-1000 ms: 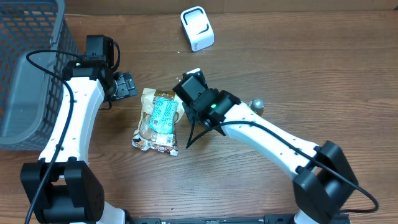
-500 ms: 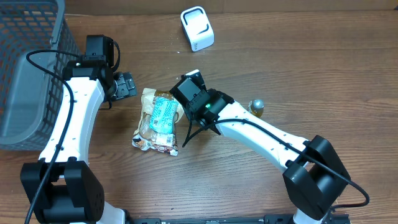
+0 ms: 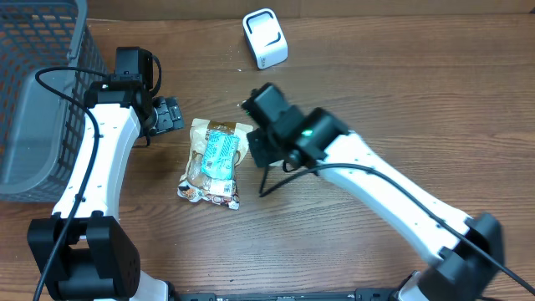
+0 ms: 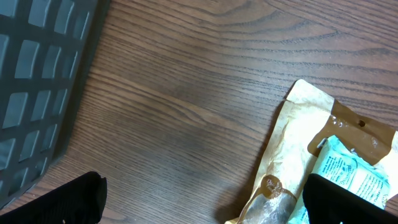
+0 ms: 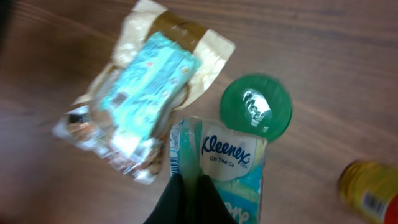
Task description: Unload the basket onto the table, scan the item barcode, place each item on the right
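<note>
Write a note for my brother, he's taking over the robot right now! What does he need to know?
Left gripper: open, holding nothing, next to the snack bag.
Right gripper: shut on the edge of the Kleenex pack, near the snack bag.
White scanner: at the far side of the table, apart from both arms.
Done: the Kleenex pack is pinched.
Left: carry it to the scanner and show its barcode; it is not there yet.
</note>
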Action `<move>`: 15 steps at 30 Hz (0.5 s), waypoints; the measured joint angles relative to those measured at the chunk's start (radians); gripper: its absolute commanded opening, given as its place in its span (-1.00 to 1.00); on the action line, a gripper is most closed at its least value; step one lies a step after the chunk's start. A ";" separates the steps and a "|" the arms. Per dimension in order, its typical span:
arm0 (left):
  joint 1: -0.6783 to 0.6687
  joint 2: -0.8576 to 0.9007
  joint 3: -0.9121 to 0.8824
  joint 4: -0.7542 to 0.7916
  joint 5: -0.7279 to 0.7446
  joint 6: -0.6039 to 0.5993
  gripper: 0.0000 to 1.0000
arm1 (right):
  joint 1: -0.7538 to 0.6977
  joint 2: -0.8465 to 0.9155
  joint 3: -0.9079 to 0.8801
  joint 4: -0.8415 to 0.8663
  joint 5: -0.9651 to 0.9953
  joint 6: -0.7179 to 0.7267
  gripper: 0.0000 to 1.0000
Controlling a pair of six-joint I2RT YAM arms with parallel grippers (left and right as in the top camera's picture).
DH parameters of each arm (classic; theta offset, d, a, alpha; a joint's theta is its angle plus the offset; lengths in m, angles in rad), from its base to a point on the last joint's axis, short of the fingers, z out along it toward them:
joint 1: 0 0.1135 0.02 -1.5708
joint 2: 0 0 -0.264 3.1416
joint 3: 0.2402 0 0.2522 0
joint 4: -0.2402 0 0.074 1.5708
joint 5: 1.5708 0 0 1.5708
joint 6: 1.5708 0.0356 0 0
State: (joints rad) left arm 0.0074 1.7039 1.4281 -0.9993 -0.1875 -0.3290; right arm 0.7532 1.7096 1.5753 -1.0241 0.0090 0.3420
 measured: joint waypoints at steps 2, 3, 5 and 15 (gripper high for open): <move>0.000 0.000 0.000 0.000 0.000 0.000 0.99 | -0.028 -0.021 0.001 -0.015 -0.090 0.009 -0.93; 0.000 0.000 0.000 0.000 0.000 0.000 0.99 | -0.041 -0.022 0.001 -0.015 -0.133 0.013 -0.93; 0.000 0.000 0.000 0.000 0.000 0.000 0.99 | -0.063 -0.022 -0.011 -0.004 -0.222 0.019 -0.93; 0.000 0.000 0.000 0.000 0.000 0.000 0.99 | -0.077 -0.021 -0.248 0.253 -0.486 0.048 -0.93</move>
State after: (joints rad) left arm 0.0074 1.7039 1.4281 -0.9993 -0.1875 -0.3290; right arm 0.6765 1.6882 1.3270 -0.7712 -0.4770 0.3901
